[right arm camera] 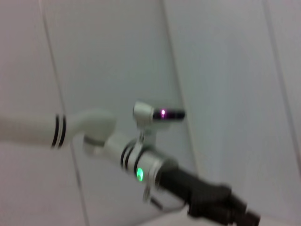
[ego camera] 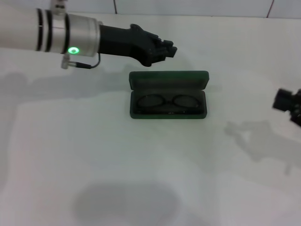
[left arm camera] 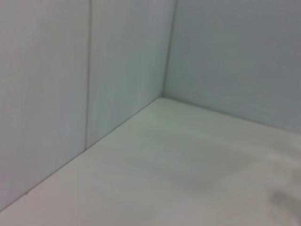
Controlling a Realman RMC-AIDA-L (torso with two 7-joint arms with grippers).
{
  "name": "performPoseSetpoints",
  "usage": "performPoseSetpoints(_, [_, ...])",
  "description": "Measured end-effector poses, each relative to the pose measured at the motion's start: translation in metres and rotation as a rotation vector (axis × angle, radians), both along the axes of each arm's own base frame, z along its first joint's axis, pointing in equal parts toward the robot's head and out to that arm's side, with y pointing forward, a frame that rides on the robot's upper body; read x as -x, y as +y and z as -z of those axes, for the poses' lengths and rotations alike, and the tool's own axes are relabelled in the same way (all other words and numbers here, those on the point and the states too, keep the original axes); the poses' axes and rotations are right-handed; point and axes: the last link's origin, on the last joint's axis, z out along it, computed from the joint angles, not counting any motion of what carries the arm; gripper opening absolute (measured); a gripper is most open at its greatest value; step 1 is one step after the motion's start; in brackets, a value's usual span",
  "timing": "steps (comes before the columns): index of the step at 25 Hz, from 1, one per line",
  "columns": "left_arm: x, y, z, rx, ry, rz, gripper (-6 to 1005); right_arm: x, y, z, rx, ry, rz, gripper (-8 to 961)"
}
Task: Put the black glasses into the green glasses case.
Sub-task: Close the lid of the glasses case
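Glasses: you can see the thin black-framed glasses (ego camera: 168, 102) with roundish clear lenses lying inside the lower half of the case, lenses side by side across its width, frame flat on the dark lining.

Case: the dark green rectangular hinged glasses case (ego camera: 168, 80) with rounded corners sits open near the middle of the bench, its lid tipped up on the far side, away from you. Any lettering is too small to make out.

Left gripper: your black left gripper (ego camera: 165, 50) hangs above the bench just behind the middle of the case's far edge, clear of the lid and touching nothing. Its fingers look drawn together with nothing between them. The silver wrist behind it shows a lit green ring. The right wrist view also shows this gripper (right arm camera: 235, 209) from the side, at the end of the white arm, with a green light and a small purple light on the wrist parts.

Right gripper: your black right gripper (ego camera: 290, 104) sits at the right edge of the head view, well apart from the case and off to its side. Only part of it shows, so you cannot tell how its fingers stand.

Bench: the plain white bench (ego camera: 94, 155) carries only the case with the glasses. The left wrist view shows a bare stretch of bench (left arm camera: 188, 174) meeting pale wall panels in a corner.
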Motion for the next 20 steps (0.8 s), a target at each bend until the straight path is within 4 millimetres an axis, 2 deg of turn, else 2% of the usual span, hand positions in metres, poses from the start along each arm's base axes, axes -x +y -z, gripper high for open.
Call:
performPoseSetpoints(5, [0.002, 0.003, 0.013, -0.020, 0.029, -0.036, 165, -0.008, 0.001, -0.006, -0.053, 0.078, 0.021, 161])
performPoseSetpoints(20, [0.008, -0.003, 0.038, -0.009, 0.099, -0.065, 158, -0.016, 0.007, 0.002, -0.069, 0.071, 0.067, 181])
